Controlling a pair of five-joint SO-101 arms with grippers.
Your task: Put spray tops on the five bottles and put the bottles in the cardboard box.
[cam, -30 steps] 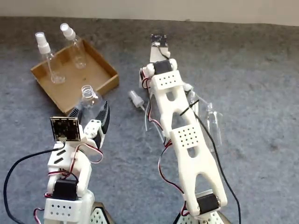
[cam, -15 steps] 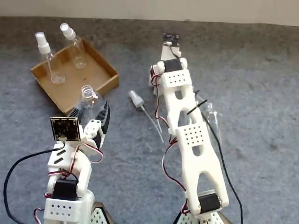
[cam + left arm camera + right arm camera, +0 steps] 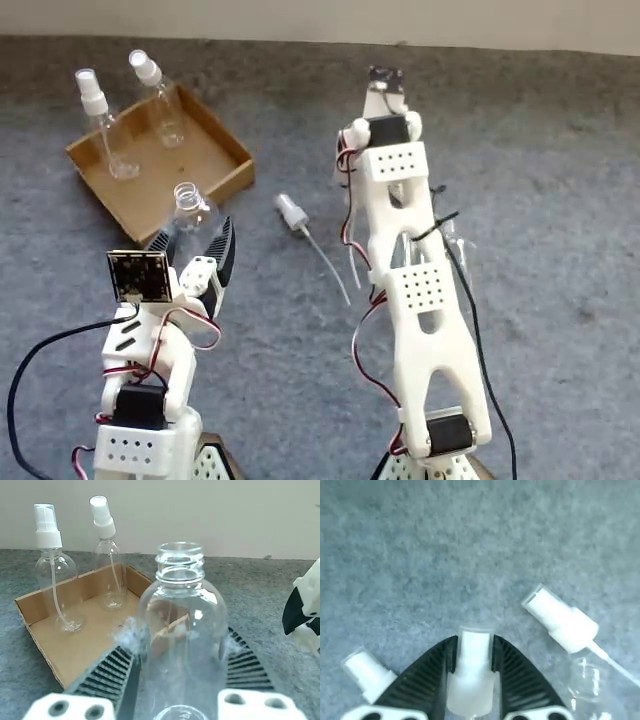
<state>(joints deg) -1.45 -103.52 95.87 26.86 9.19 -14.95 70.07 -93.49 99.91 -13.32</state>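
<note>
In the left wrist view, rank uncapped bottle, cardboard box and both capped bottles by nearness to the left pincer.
1. uncapped bottle, held in the left pincer.
2. cardboard box, just beyond it.
3. capped bottles, standing in the box; too close to call.

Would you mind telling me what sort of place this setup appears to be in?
Likely a small robotics test bench: the left arm and right arm, wires exposed, stand on grey carpet before a plain wall.

Grey carpeted surface (image 3: 560, 200), pale plain wall (image 3: 225, 515) behind, soft even light
</note>
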